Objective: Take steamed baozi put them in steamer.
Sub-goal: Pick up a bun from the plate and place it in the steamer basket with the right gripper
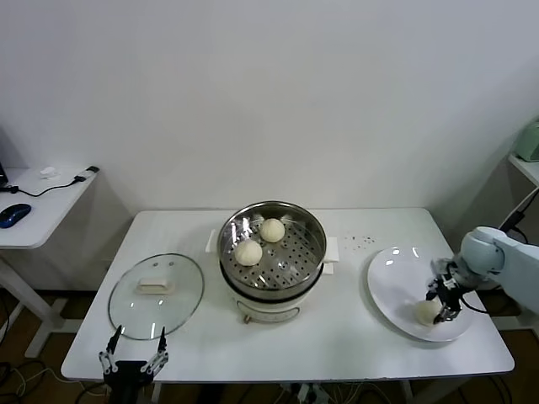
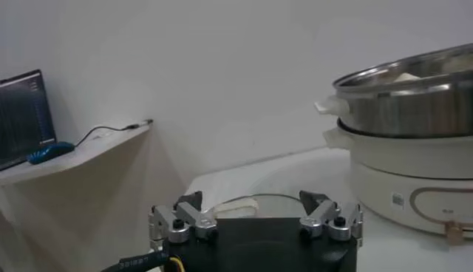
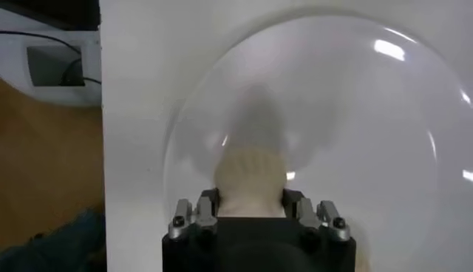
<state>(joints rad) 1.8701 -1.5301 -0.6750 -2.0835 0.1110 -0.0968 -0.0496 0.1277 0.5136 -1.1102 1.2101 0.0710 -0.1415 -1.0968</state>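
Gripping a bun, our right gripper (image 1: 444, 305) sits low over the white plate (image 1: 389, 278), to the right of the steamer (image 1: 272, 261); in the right wrist view its fingers (image 3: 206, 209) press against both sides of that steamed baozi (image 3: 250, 177), which rests on the plate's near part. We see the plate lying flat on the white table (image 1: 354, 332), well apart from the steamer. Two more baozi (image 1: 248, 252) lie side by side on the perforated tray inside the steamer, toward its left and far part. Left of the steamer lies the glass lid (image 1: 156, 295) with its white handle up. Our left gripper (image 1: 133, 353) hangs at the table's front edge, just beyond the lid from the steamer, its jaws spread wide and holding nothing
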